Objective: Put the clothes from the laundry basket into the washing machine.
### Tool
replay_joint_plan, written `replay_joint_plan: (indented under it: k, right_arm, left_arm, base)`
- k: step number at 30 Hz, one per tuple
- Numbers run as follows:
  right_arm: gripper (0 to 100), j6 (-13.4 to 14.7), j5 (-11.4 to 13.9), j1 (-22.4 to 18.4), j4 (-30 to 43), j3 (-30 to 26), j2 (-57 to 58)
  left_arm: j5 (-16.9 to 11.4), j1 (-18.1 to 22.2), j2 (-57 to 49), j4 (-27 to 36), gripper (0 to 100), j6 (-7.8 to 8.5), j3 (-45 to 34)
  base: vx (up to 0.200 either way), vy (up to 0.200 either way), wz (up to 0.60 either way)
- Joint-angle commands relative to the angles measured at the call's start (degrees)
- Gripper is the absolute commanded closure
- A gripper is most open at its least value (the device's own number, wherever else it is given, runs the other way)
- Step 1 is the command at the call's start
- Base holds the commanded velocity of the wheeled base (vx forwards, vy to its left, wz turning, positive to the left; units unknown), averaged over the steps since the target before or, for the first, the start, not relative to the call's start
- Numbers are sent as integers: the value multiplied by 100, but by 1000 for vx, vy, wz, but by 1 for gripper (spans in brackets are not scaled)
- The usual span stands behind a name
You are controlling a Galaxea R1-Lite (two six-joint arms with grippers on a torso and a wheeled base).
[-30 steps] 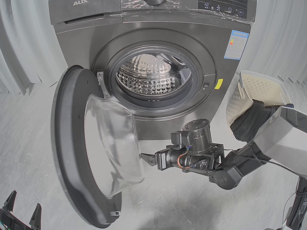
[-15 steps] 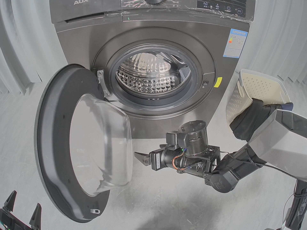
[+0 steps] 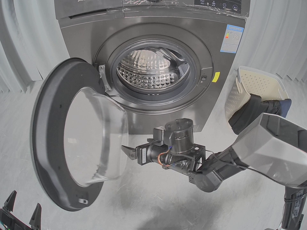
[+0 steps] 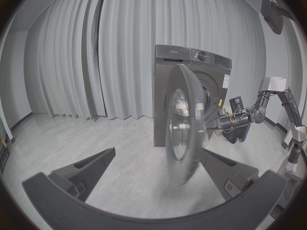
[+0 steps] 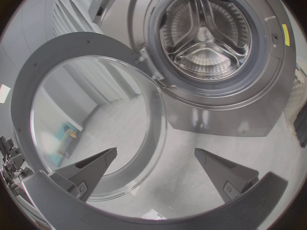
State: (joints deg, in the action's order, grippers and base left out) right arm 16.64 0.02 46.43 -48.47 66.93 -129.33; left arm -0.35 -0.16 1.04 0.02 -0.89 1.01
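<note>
Hovering just beside the swung-out door [image 3: 44, 128], the right hand [image 3: 126, 150] is spread apart. The left hand [image 3: 22, 206], low at left, is spread too. Dark clothes [image 3: 252, 111] hang over the basket [image 3: 260, 82] right of the washer [image 3: 80, 45].

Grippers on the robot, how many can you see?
2. The left gripper is low on the robot's left, below the open washing machine door. The right gripper is beside that door's glass bowl.

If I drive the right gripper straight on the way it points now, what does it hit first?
Probably the open door's glass bowl: the right gripper, fingers apart, points at its near edge from close by. Depth is unclear, so it might slip just past.
</note>
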Motion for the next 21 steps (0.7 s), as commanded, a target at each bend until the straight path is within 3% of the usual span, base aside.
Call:
replay_joint_plan:
  k: [1, 5, 11, 13, 15, 16, 17, 21]
  right_arm:
    - [0, 129, -82, 287, -383, 506, -523]
    - [0, 147, -161, 155, -444, 400, -321]
    - [0, 67, -161, -214, -444, -461, 628]
    - [0, -56, -161, -460, -435, -1164, 1349]
    - [0, -179, -161, -565, -444, -1507, 1665]
    - [0, -319, -152, -750, -453, -2026, 2210]
    - [0, -319, -152, -750, -453, -2026, 2210]
    - [0, -504, -161, -1049, -637, -3863, 4038]
  left_arm:
    - [0, 7, -95, -2, 0, -16, -92]
    - [0, -2, -95, -2, 0, -25, -92]
    - [9, -2, -95, -2, 0, -25, -92]
    - [0, -2, -95, -2, 0, -8, -92]
    - [9, -2, -95, -2, 0, -8, -92]
    - [0, -2, -95, -2, 0, 1, -92]
    - [0, -2, -95, -2, 0, 1, -92]
    - [0, -2, -95, -2, 0, 10, -92]
  base:
    - [0, 0, 0]
    - [0, 0, 0]
    - [0, 0, 0]
    - [0, 0, 0]
    - [0, 0, 0]
    - [0, 0, 0]
    - [0, 0, 0]
    - [0, 0, 0]
